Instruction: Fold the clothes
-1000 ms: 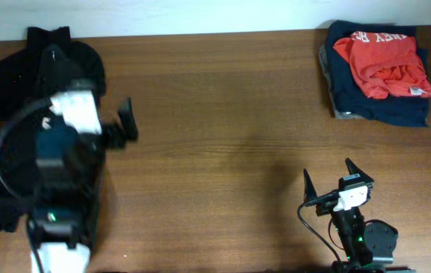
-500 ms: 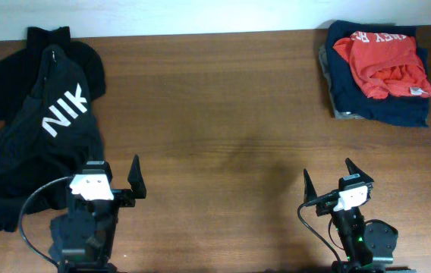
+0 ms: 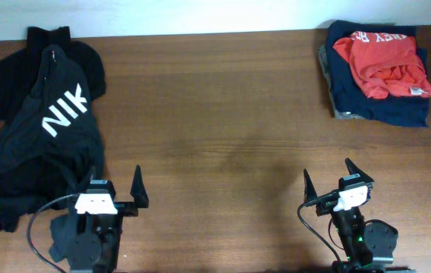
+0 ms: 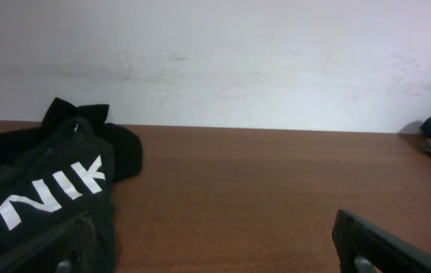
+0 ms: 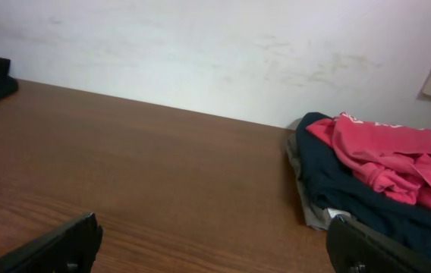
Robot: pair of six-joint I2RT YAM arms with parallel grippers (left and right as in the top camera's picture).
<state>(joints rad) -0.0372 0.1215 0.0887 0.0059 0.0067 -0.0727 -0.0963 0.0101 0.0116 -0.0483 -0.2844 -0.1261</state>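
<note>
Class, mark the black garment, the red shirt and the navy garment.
black garment [image 3: 41, 152]: overhead view, its flat middle.
red shirt [image 3: 382, 64]: overhead view, crumpled middle.
navy garment [image 3: 386, 110]: overhead view, lower part.

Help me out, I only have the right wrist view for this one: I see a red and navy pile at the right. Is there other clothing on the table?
Observer: Yes. A black garment with white lettering lies spread out, unfolded, at the table's left end.
Operator: Is the left gripper holding it?
Observer: No. The left gripper is open and empty, at the near edge by the garment's lower right part.
Operator: And where does my gripper sit?
Observer: The right gripper is open at the near edge, well short of the red and navy pile in the far right corner.
</note>
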